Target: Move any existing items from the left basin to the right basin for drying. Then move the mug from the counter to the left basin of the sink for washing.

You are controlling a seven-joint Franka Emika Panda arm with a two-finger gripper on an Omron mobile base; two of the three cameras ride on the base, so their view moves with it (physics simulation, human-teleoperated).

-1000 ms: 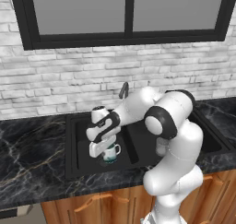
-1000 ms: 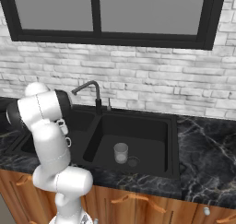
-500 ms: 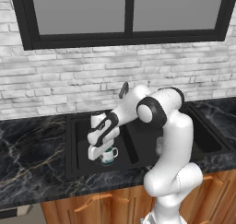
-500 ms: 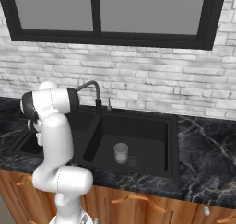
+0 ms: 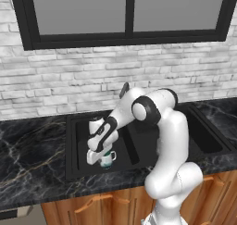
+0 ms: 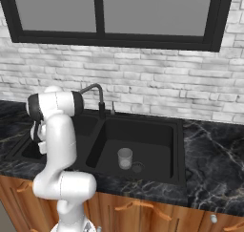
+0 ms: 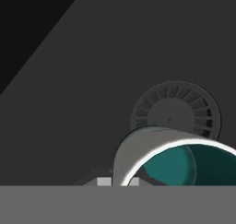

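While clamped on the rim of the mug (image 5: pixel 107 159), the gripper (image 5: pixel 102 155) hangs inside the left basin (image 5: pixel 79 140) of the sink (image 6: pixel 177 141), above the round drain (image 7: pixel 175 109); the translucent cup (image 6: pixel 125 158) stands upright in the right basin (image 6: pixel 152 133).

Even, flat, shadowless rendered light

White brick wall (image 5: pixel 60 87) and black-framed window (image 5: pixel 129 15) standing at twelve o'clock; wooden cabinet doors (image 6: pixel 143 212) with handles hanging at six o'clock.
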